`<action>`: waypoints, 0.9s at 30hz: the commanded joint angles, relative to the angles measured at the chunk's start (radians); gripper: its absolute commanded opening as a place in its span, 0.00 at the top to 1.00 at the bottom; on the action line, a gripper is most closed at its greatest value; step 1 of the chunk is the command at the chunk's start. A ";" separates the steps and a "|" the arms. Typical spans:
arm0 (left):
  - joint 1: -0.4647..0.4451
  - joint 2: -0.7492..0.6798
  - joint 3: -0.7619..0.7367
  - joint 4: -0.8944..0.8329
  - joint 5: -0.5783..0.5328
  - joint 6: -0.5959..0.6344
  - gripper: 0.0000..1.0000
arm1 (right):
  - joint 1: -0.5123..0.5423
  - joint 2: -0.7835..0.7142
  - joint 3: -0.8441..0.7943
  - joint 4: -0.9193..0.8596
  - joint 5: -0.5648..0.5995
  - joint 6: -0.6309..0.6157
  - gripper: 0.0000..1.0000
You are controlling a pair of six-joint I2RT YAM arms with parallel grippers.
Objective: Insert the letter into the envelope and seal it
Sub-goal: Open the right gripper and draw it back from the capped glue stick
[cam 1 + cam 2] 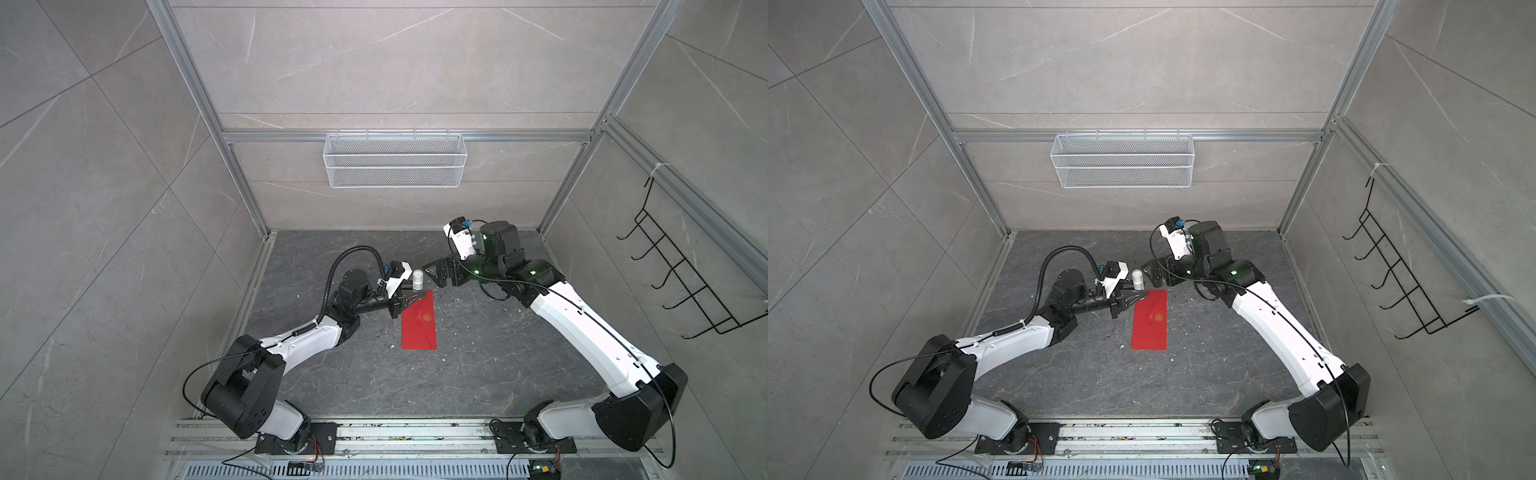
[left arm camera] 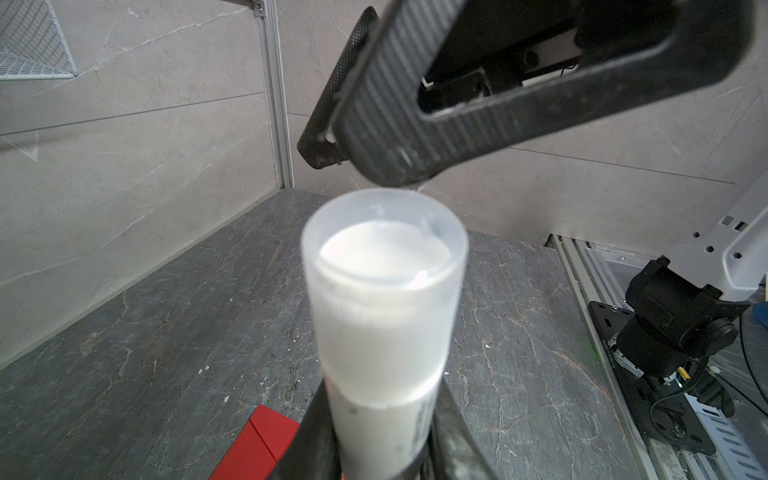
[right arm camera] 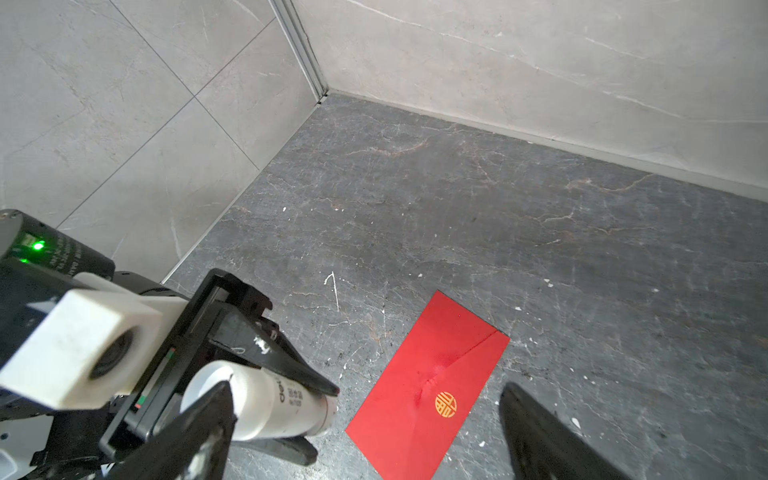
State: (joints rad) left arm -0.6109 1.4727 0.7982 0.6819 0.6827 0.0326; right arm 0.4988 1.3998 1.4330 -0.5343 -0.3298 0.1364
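Glue stick (image 2: 382, 332) is the thing in play: your left fingers (image 2: 309, 440) are clamped on its lower barrel, holding it above the desk (image 1: 478, 365) just beside the far end of the envelope (image 1: 419, 328). Its translucent cap (image 2: 384, 232) is on. Your right fingers (image 2: 395, 124) are spread wide and hold nothing, and the cap end lies close by them.

The red envelope lies flat near the middle of the desk. Its flap (image 3: 465, 353) is folded down, with the point just beside the gold emblem (image 3: 445, 405). Whether the flap is stuck you can't tell. The letter shows in no view; it may already be inside, but don't assume so.

The step in hand looks like uncapping. To do it well:

- Bring the right fingers around the cap alone, above the line where it meets the barrel.
- Square them to the tube before closing, so they close on the cap's sides rather than its rim.
- Pull straight along the tube's axis. A sideways tug would likely twist the barrel in the left grip.
- Hold the left arm steady and clear of the paper.
- The flap will probably need lifting before any glue goes on.
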 commanded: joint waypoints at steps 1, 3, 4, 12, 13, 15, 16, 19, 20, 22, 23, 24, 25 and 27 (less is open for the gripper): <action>0.001 -0.002 0.018 0.063 0.004 -0.006 1.00 | -0.002 0.014 0.040 0.000 -0.070 0.014 0.01; 0.000 0.001 0.018 0.064 0.004 -0.006 1.00 | -0.002 0.019 0.039 0.003 -0.088 0.017 0.01; 0.000 0.000 0.018 0.062 0.004 -0.006 1.00 | -0.003 0.020 0.041 0.005 -0.094 0.019 0.01; 0.001 -0.003 0.018 0.060 0.005 -0.006 1.00 | 0.000 0.055 0.046 -0.043 -0.063 -0.002 0.01; 0.001 -0.005 0.018 0.059 0.005 -0.007 1.00 | -0.001 0.059 0.048 -0.058 -0.048 -0.009 0.01; 0.001 -0.006 0.018 0.060 0.005 -0.006 1.00 | 0.000 0.073 0.053 -0.088 -0.032 -0.023 0.01; 0.001 -0.008 0.018 0.059 0.004 -0.004 1.00 | 0.000 0.080 0.053 -0.106 -0.026 -0.032 0.01; 0.001 -0.009 0.019 0.057 0.002 -0.005 1.00 | 0.000 0.091 0.050 -0.131 -0.018 -0.046 0.01; 0.001 -0.009 0.019 0.055 0.001 -0.005 1.00 | 0.000 0.093 0.049 -0.133 -0.020 -0.047 0.01; 0.001 -0.008 0.019 0.056 -0.003 -0.008 1.00 | 0.000 0.091 0.050 -0.131 -0.031 -0.048 0.01; 0.001 -0.006 0.021 0.051 -0.008 -0.012 1.00 | 0.000 0.086 0.054 -0.120 -0.042 -0.044 0.01; 0.001 -0.006 0.022 0.045 -0.011 -0.014 1.00 | 0.000 0.078 0.052 -0.105 -0.044 -0.039 0.01; 0.001 -0.007 0.024 0.037 -0.012 -0.016 1.00 | 0.000 0.063 0.050 -0.081 -0.047 -0.032 0.01; 0.000 -0.013 0.021 0.017 -0.018 -0.031 1.00 | -0.002 0.031 0.045 -0.027 -0.027 -0.014 0.01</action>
State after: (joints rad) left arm -0.6106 1.4746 0.7971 0.6289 0.6785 0.0219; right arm 0.4988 1.4639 1.4738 -0.5781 -0.3836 0.1204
